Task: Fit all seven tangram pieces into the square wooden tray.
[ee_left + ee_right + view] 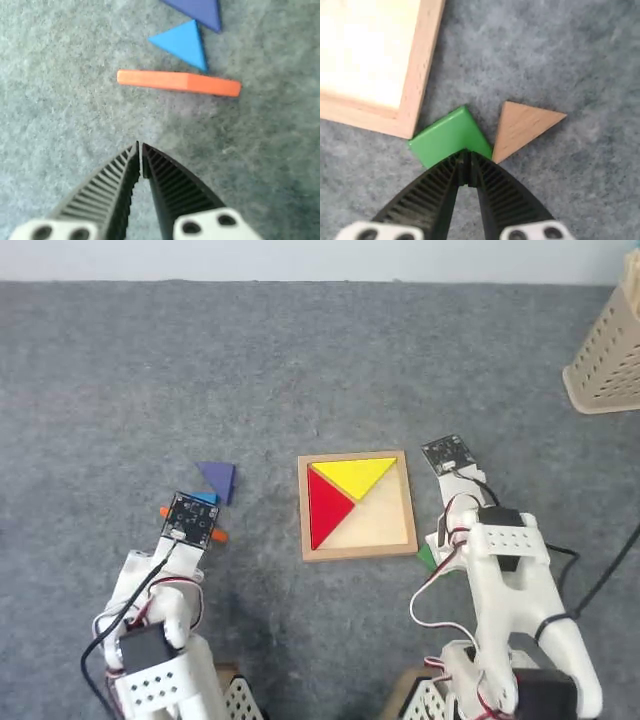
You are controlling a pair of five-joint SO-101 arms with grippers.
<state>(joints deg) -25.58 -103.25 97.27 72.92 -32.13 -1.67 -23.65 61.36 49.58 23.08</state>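
The square wooden tray [404, 502] lies mid-table and holds a yellow triangle [352, 475] and a red triangle [326, 508]. Left of it lie a dark blue triangle [218, 478], a light blue triangle [185, 44] and an orange piece [177, 82] standing on its edge. My left gripper [140, 147] is shut and empty, a little short of the orange piece. Off the tray's near right corner [422, 70] lie a green square [449, 137] and a plain wooden triangle [522, 125]. My right gripper [466, 152] is shut, with its tips at the green square's nearest corner.
A beige perforated basket [610, 350] stands at the far right edge. Grey felt [300, 370] covers the table, open behind the tray. The right arm's cables [600, 580] hang beside it.
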